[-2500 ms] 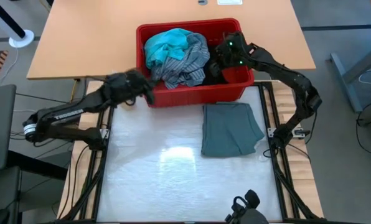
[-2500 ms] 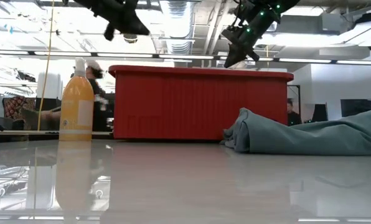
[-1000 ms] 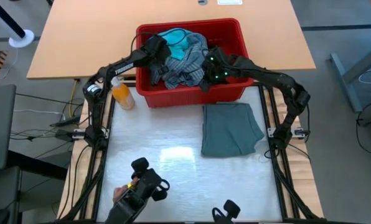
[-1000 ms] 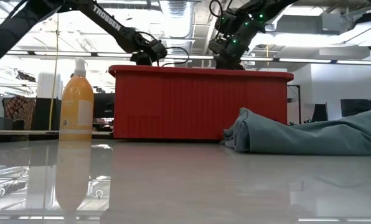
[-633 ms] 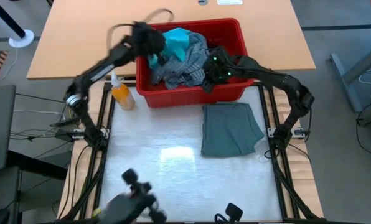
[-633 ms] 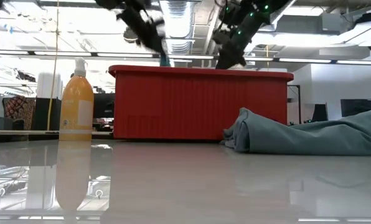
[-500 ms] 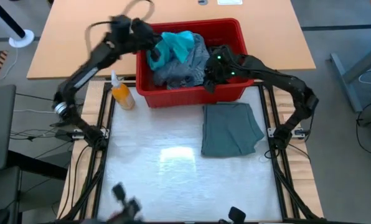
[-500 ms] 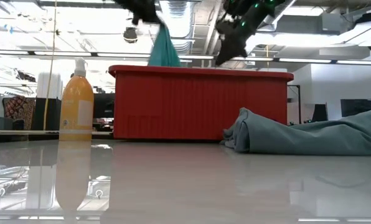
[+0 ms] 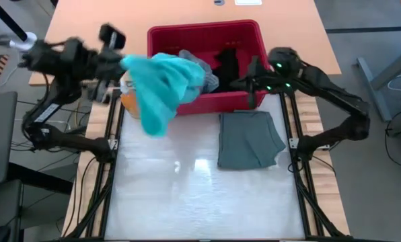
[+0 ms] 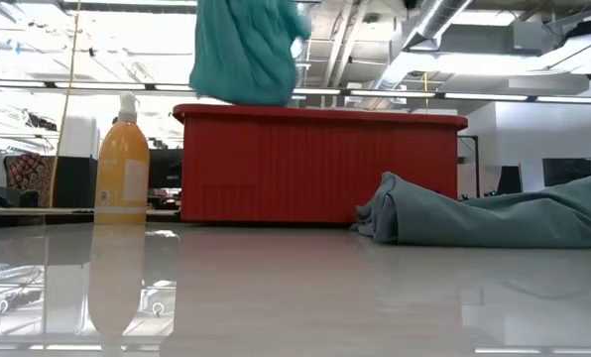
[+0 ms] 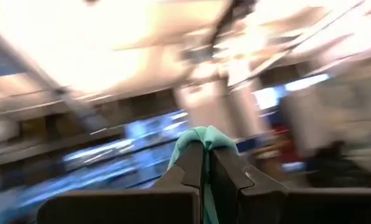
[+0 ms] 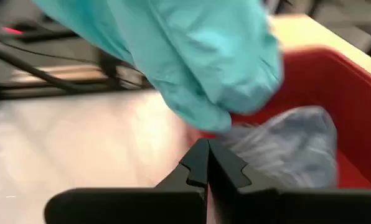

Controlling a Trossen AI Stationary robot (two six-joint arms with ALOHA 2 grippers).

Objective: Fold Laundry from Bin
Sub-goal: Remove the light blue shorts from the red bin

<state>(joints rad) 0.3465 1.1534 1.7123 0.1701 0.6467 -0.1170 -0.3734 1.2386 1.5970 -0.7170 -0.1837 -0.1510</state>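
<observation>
Lifted since half a second ago: turquoise garment [image 9: 159,91], then just rising from the bin, now hanging in the air over the red bin's [image 9: 217,101] left front corner and the table edge. Left gripper [image 11: 205,163], raised left of the bin, fingers pressed together pinching the garment's top fold. Striped shirt [image 9: 199,74] and black garment [image 9: 226,65] lying inside the bin. Grey-green garment [image 9: 249,138] folded on the table just before the bin. Right gripper [image 12: 206,163], fingers pressed together, empty, above the bin's right end. Orange bottle [image 10: 123,164] standing left of the bin.
</observation>
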